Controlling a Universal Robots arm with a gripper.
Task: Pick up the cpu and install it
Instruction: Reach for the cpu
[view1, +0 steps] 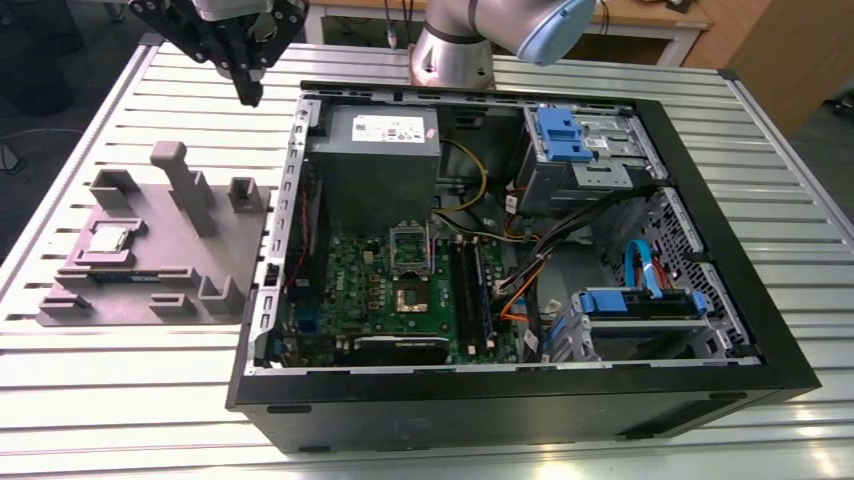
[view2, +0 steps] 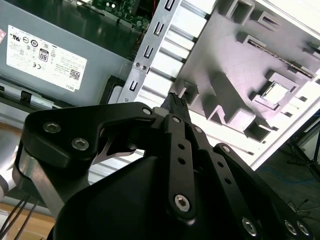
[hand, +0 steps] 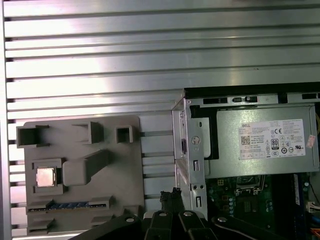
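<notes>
One cpu (view1: 107, 240) lies in its pocket on the grey holder (view1: 227, 262), at the middle left of the exterior view. The tool (view1: 248, 98) hangs at the upper left, clenched on nothing, so I'd judge the pick-up not yet begun. Grasping calls for the tool opened and squared over the chip. The holder's upright post (view1: 187, 195) and the case (view1: 534, 410) wall stand near. There is freer desk (view1: 120, 400) at the lower left.

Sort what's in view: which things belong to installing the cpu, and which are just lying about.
For the job:
- cpu, sitting in a recess of the grey holder
- motherboard socket inside the case
- gripper, shut and empty, over the table by the case's corner

Lying about:
- power supply
- blue drive brackets
- cables
</notes>
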